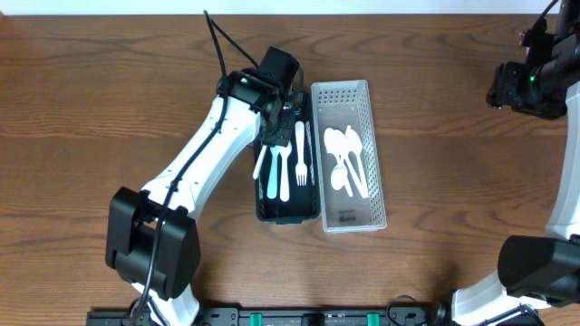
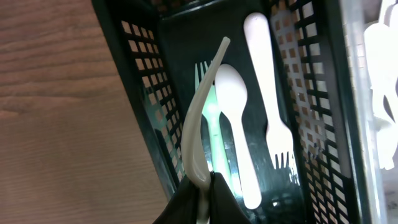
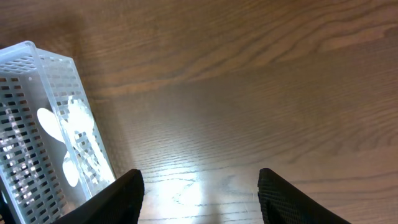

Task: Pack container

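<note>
Left end effector [image 2: 203,198] gripping one utensil [image 2: 200,118], two forks [image 2: 272,93], one spoon [image 2: 234,102] beneath

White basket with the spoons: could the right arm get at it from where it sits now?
Probably yes. Bare table lies between the right arm's open fingers and the white basket, whose top is open. The left arm, holding a white utensil, is over the black basket beside it.

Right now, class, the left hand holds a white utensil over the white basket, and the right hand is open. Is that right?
No: the left hand holds the white utensil over the black basket, as the left wrist view shows. The right hand is open.
</note>
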You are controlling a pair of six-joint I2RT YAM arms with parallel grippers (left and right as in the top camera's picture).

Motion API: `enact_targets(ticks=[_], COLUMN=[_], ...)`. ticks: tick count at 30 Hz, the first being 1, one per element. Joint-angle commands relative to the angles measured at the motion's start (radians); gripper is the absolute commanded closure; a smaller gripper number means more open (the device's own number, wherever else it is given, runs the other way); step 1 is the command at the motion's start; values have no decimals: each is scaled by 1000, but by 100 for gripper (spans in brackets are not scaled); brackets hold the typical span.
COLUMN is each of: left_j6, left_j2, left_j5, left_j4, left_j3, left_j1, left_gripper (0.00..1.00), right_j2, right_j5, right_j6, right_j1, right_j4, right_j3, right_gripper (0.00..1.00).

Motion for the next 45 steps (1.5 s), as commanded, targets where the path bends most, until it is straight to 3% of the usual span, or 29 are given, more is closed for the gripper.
enact_targets(ticks=[1,18,32,42,44,45], left_j6=[9,2,-135,-161,-161,-161], left_j2=[20,119,199,242,251,253], left_j5=[-8,-8,-8,-17,-17,-17], left_j4=[-5,16,71,128,137,139], left_j3=[16,16,16,16,16,16], left_j1=[-2,-34,-35,-35,-35,-35], left_gripper=[94,94,94,94,76,58], right_j2=[-3,-3,-3,-3,-3,-3], right_j5=[-5,-7,-8,-8,-8,-8], right_j6=[-18,-18,-18,-18,-18,-18], right_j1=[-8,-8,-8,-8,-8,-8], right_j4=[-1,0,-5,-5,-5,-4], right_j3=[12,12,12,12,12,12], right_gripper=[38,38,38,38,38,38])
